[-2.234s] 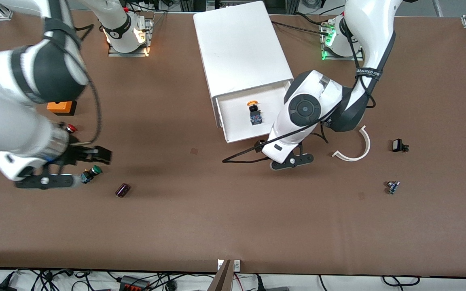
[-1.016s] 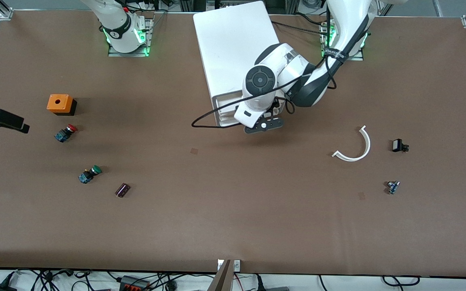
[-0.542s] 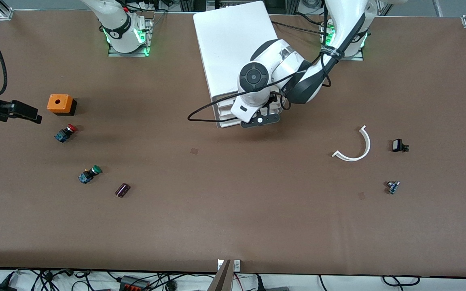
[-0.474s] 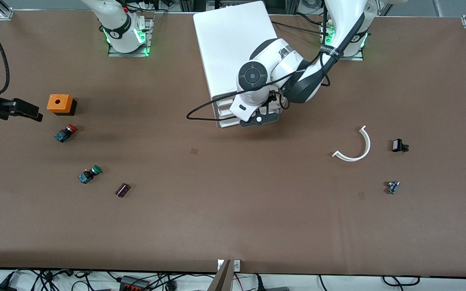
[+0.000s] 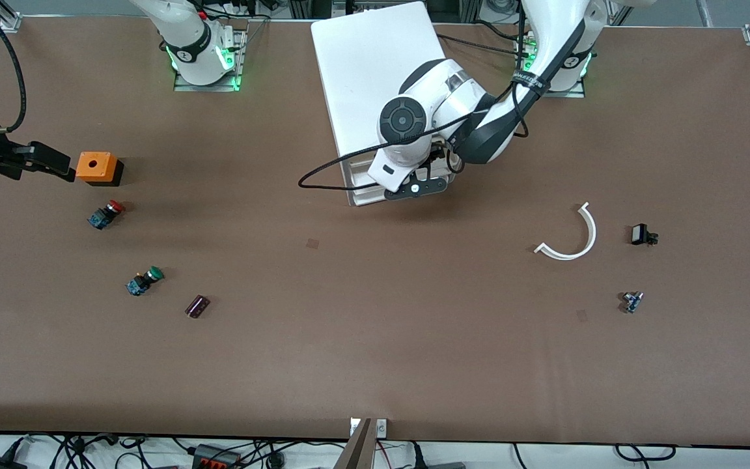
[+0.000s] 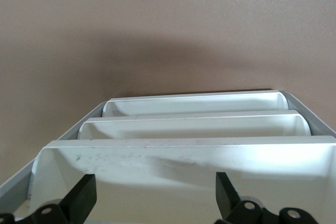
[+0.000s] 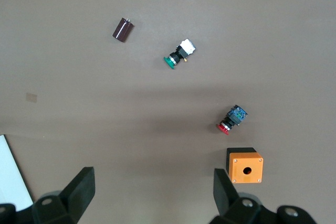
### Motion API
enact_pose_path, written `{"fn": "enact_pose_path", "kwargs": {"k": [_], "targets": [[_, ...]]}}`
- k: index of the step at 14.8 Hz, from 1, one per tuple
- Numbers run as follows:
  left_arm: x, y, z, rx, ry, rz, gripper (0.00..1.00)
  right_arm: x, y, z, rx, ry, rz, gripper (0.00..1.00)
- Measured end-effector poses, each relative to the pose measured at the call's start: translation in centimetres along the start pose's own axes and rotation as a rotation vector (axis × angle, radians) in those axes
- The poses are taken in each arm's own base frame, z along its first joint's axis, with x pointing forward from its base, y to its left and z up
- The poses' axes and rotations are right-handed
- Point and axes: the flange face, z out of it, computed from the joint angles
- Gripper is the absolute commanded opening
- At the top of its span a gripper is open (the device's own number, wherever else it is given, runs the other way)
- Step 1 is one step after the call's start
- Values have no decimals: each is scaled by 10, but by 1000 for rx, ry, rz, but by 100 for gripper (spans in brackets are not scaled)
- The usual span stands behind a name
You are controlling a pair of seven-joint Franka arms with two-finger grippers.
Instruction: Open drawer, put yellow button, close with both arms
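Observation:
The white cabinet (image 5: 375,65) stands between the arm bases. Its uppermost drawer (image 5: 361,168) is pushed in, about level with the two lower drawers. My left gripper (image 5: 417,185) hangs at the drawer fronts. In the left wrist view it (image 6: 152,200) is open, fingers spread over the uppermost drawer's front (image 6: 184,166). The yellow button is hidden. My right gripper (image 5: 56,163) is open and empty in the air beside the orange box (image 5: 96,167) at the right arm's end of the table. The right wrist view shows the orange box, the red-capped and green-capped buttons and the dark cylinder.
A red-capped button (image 5: 105,213) and a green-capped button (image 5: 144,280) lie nearer the front camera than the orange box, with a dark cylinder (image 5: 197,305). A white curved piece (image 5: 588,217) and two small parts (image 5: 642,234) (image 5: 632,301) lie toward the left arm's end.
The drawer, open with the yellow button in it, is now pushed in by the left gripper. The right arm swung off the green-capped button out toward its table end, beside the orange box.

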Motion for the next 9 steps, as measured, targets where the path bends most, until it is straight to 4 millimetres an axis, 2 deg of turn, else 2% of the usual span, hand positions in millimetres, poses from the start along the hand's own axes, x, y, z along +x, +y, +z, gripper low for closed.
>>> {"fn": "enact_pose_path", "kwargs": {"k": [2, 4, 6, 9], "targets": [[13, -10, -11, -18, 7, -23, 100, -1, 0, 3, 0, -6, 0, 100], [38, -32, -35, -59, 26, -49, 100, -5, 1, 6, -5, -14, -3, 100], [68, -67, -63, -98, 51, -26, 100, -8, 2, 6, -19, -14, -8, 100], [108, -131, -90, -111, 68, 32, 100, -10, 2, 5, -22, -12, -10, 100]]}}
